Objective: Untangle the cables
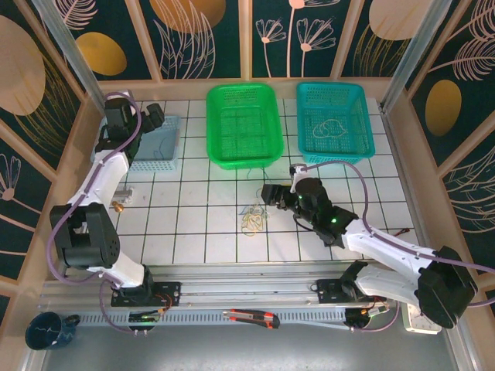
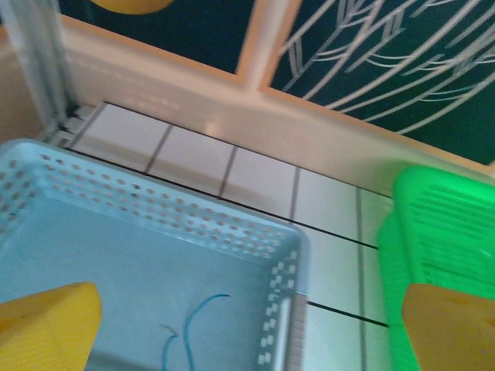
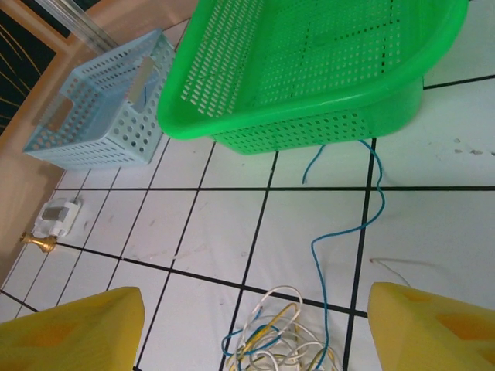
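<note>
Near edge of the surface (image 1: 193,232), well short of the green basket (image 1: 242,160): an orange-and-black cutter (image 1: 251,317) on the rail, and a dark blue mug (image 1: 46,331) far off to the basket's left. Closer to the basket, in front of its near wall, lies the knot of cables (image 1: 253,220), yellowish-green, whitish and blue loops heaped on the tiles. One blue strand (image 3: 340,224) runs out of the heap and ends just under the green basket's near wall. The right pincer (image 1: 268,193) hovers between heap and basket, slightly to the right; its yellow fingers (image 3: 69,332) stand wide apart with nothing clamped, the knot on the tiles below them. A small brass piece (image 3: 37,242) sits well to the basket's left. Left of the green basket is a light blue basket (image 1: 166,162) with a blue cable (image 2: 189,328) lying on its floor. The left pincer (image 1: 155,116) hangs over that basket, its jaws spread wide and empty. Right of the green basket, a teal basket (image 1: 336,154) holds a whitish cable (image 1: 332,127), loosely coiled.
</note>
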You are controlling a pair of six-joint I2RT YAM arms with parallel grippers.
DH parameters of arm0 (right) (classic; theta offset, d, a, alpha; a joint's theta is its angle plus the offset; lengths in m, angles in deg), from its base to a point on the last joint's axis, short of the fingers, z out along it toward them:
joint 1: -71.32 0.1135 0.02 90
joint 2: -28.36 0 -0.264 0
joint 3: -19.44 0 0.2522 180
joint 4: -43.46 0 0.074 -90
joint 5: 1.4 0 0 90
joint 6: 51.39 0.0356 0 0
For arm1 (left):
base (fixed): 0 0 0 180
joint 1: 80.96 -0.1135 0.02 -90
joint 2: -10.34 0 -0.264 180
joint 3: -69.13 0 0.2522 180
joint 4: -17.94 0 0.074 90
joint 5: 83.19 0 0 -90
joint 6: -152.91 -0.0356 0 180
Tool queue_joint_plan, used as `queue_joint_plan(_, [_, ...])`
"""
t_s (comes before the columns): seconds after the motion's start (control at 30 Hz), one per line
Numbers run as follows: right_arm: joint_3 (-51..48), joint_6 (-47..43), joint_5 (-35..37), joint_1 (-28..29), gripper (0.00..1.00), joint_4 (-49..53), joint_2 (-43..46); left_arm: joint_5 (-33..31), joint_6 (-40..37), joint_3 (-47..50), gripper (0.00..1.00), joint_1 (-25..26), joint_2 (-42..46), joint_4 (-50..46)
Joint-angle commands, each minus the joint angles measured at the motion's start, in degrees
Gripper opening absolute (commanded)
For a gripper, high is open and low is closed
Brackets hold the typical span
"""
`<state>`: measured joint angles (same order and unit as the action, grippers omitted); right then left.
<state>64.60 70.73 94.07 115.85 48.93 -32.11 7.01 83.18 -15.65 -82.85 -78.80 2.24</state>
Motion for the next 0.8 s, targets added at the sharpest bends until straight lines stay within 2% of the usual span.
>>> queue_joint_plan(0.0, [-1.39, 0.92, -1.33, -0.61, 0.75, 1.75, 1.01, 10.03, 4.0, 1.75, 0.99, -0.24, 3.86, 0.0])
queue_joint_plan(0.13, [-2.73, 0.91, -2.13, -0.78, 0.74, 2.38, 1.12, 15.35, 7.25, 9.01, 0.99, 2.17, 8.57, 2.77])
queue_joint_plan(0.33, [-3.54, 1.11, -3.11, -1.68, 0.72, 2.65, 1.06, 16.66, 12.76, 21.64, 0.99, 11.58, 15.72, 8.23])
queue_joint_plan(0.67, [-4.98, 1.56, -4.25, -3.18, 0.68, 2.8, 0.44, 12.73, 25.52, 38.76, 0.99, 28.06, 22.06, 19.05])
queue_joint_plan(0.77, [-5.38, 1.87, -4.27, -3.71, 0.66, 2.71, 0.57, 10.87, 28.2, 41.26, 0.98, 32.83, 22.07, 21.08])
